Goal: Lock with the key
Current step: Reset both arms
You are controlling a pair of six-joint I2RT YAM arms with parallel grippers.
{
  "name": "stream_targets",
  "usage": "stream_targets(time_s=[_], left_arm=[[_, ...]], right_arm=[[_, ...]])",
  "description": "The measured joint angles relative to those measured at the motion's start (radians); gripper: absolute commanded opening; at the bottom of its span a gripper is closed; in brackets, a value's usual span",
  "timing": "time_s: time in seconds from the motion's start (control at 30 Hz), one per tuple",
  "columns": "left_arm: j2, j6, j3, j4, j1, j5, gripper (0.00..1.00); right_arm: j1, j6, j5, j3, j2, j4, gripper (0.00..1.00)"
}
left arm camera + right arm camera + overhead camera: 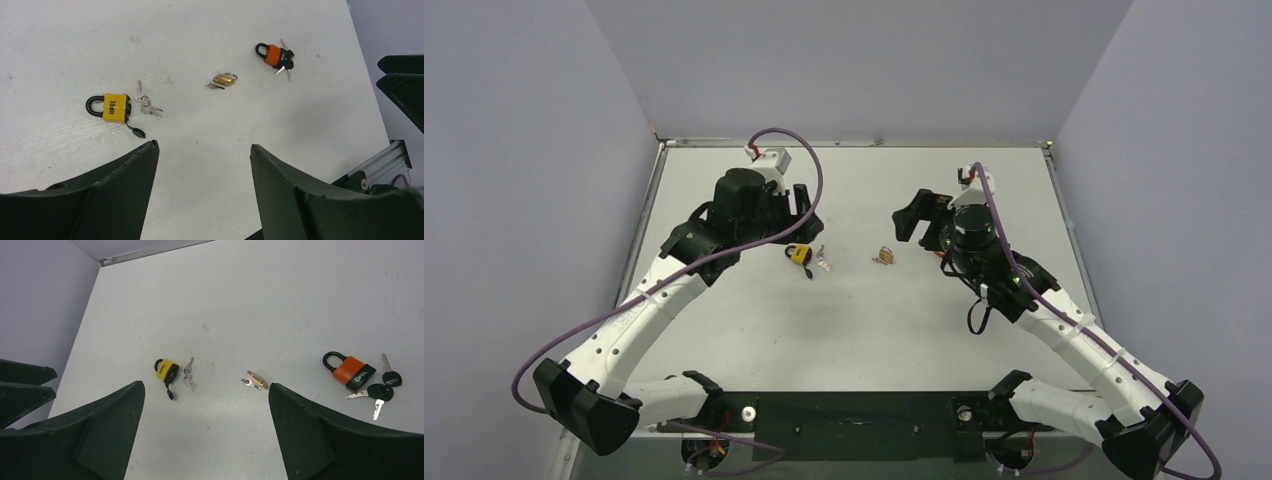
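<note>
A yellow padlock (798, 255) (114, 107) (166, 371) lies flat on the white table, a small black flap hanging off its base. A bunch of silver keys (146, 104) (189, 375) rests just beside it. Further right is a small brass padlock (884, 257) (225, 80) (256, 380) with a key at its side. An orange padlock (274, 55) (352, 371) has black-headed keys (380, 390) next to it. My left gripper (804, 212) (202, 145) hovers open behind the yellow padlock, holding nothing. My right gripper (914, 220) (206, 385) is open and holds nothing, right of the brass padlock.
Grey walls close off the table at the back and on both sides, with a metal rail (854, 143) along the far edge. The right arm's fingers (405, 85) show at the edge of the left wrist view. The left arm's fingers (25, 385) show in the right wrist view.
</note>
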Motion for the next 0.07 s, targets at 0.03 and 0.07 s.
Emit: stream_targets(time_s=[0.03, 0.07], left_arm=[[-0.001, 0.000, 0.000, 0.000, 0.000, 0.000, 0.66], [-0.002, 0.000, 0.000, 0.000, 0.000, 0.000, 0.66]], right_arm=[[0.000, 0.000, 0.000, 0.000, 0.000, 0.000, 0.90], [0.000, 0.000, 0.000, 0.000, 0.000, 0.000, 0.90]])
